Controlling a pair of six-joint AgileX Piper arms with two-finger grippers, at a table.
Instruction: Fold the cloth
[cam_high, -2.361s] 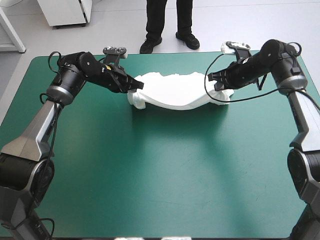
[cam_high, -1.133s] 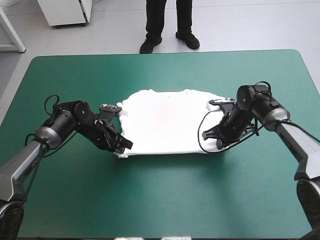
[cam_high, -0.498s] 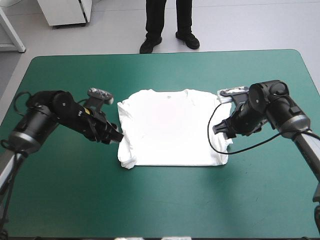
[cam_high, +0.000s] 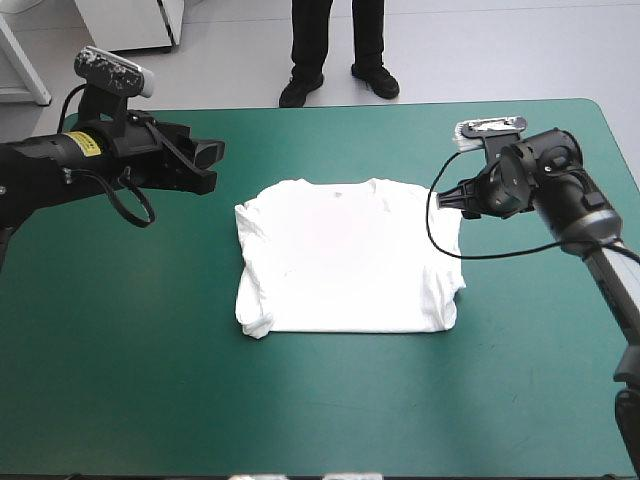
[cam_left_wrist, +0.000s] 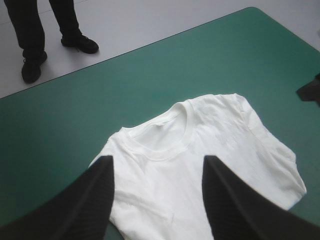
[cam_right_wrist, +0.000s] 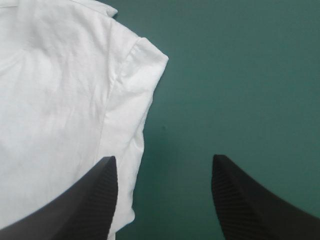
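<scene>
Both arms have pulled back from the T-shirt (cam_high: 345, 260) since a moment ago — the left arm (cam_high: 70, 165) is raised over the desk's (cam_high: 330, 410) far left part, the right arm (cam_high: 545, 185) hangs by the right sleeve. Left jaws and right jaws are partly open, holding nothing. The shirt lies spread flat mid-desk, collar toward the far edge. Its left edge looks bunched — pinch that roll, or only the top layer, and I'd expect a skewed fold.
</scene>
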